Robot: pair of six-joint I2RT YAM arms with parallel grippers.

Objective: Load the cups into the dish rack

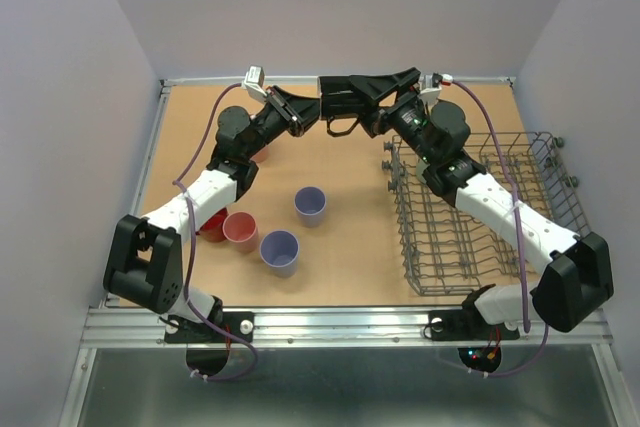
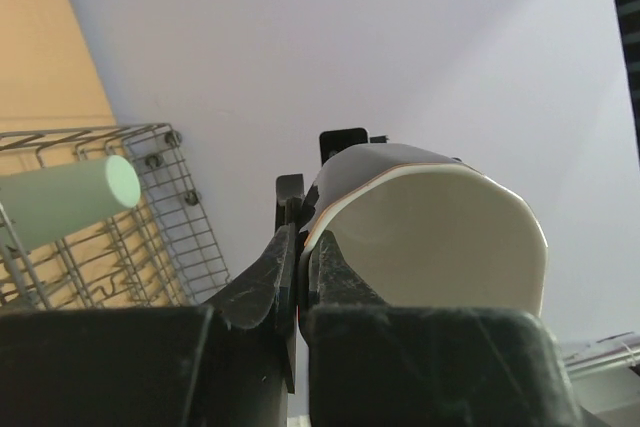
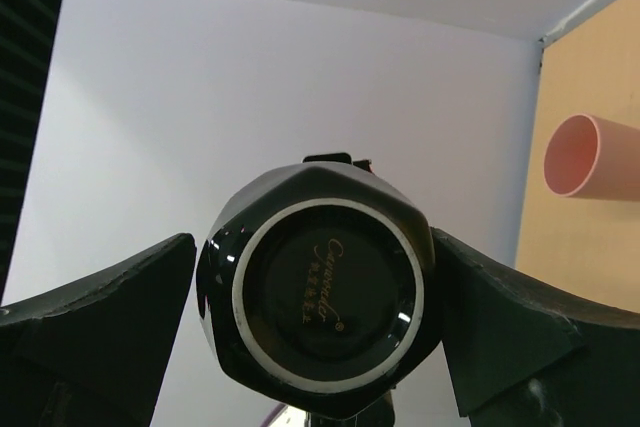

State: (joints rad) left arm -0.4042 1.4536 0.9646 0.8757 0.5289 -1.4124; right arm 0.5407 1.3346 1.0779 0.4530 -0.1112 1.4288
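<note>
The dark mug with cream inside [image 1: 340, 104] hangs in the air over the far middle of the table, between both grippers. My left gripper [image 2: 302, 237] is shut on the mug's rim [image 2: 440, 237], one finger inside and one outside. My right gripper [image 3: 312, 247] is open, its fingers on either side of the mug's base [image 3: 320, 297]. Two lavender cups [image 1: 310, 205] [image 1: 279, 251], a pink cup [image 1: 240, 230] and the red mug [image 1: 212, 225] stand on the table at the left. A sage-green cup [image 2: 65, 197] stands upside down in the dish rack [image 1: 440, 247].
The rack takes up the right side of the table, partly under my right arm. White walls close in the table at the back and both sides. A pink cup [image 3: 590, 155] shows at the right edge of the right wrist view.
</note>
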